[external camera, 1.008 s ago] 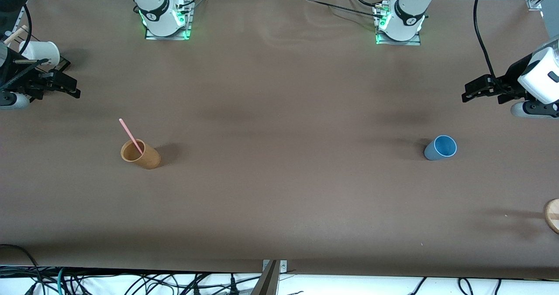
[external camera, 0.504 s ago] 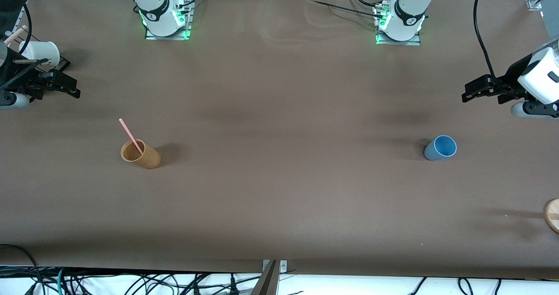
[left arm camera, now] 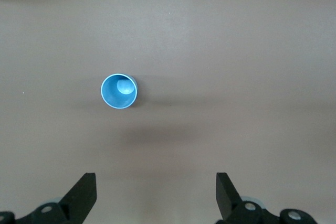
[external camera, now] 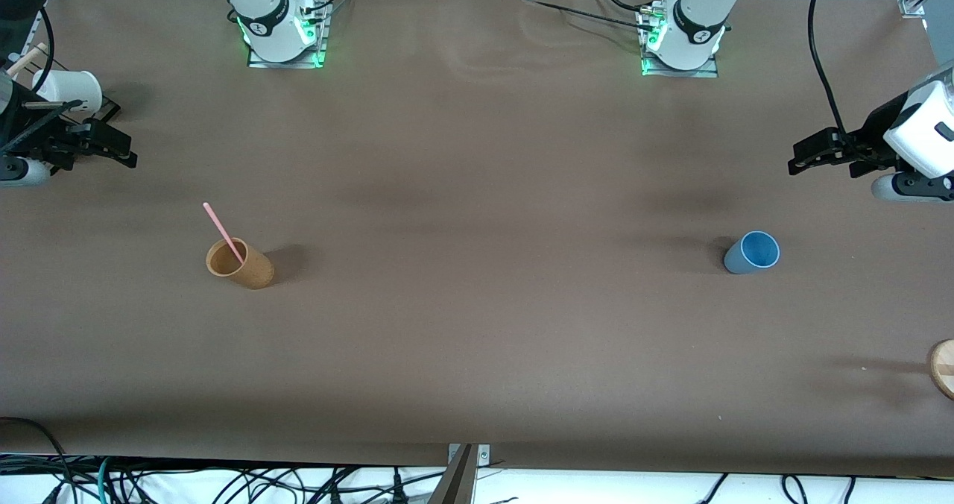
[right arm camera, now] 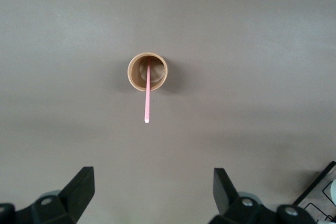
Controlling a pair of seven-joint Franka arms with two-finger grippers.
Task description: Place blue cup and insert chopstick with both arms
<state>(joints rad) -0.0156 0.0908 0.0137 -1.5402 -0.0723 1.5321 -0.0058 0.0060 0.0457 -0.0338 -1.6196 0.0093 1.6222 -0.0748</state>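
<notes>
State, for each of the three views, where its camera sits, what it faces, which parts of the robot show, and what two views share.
Front view: high across the table, facing both bases; both arms and open end effectors, left and right.
Left wrist view: looks straight down on the blue cup; own fingertips show.
Right wrist view: looks down on the chopstick in the tan cup; own fingertips show.
Shared: front and left wrist views both show the blue cup.

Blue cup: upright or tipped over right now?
Upright. The blue cup stands mouth-up; the left wrist view looks straight down into it.
</notes>
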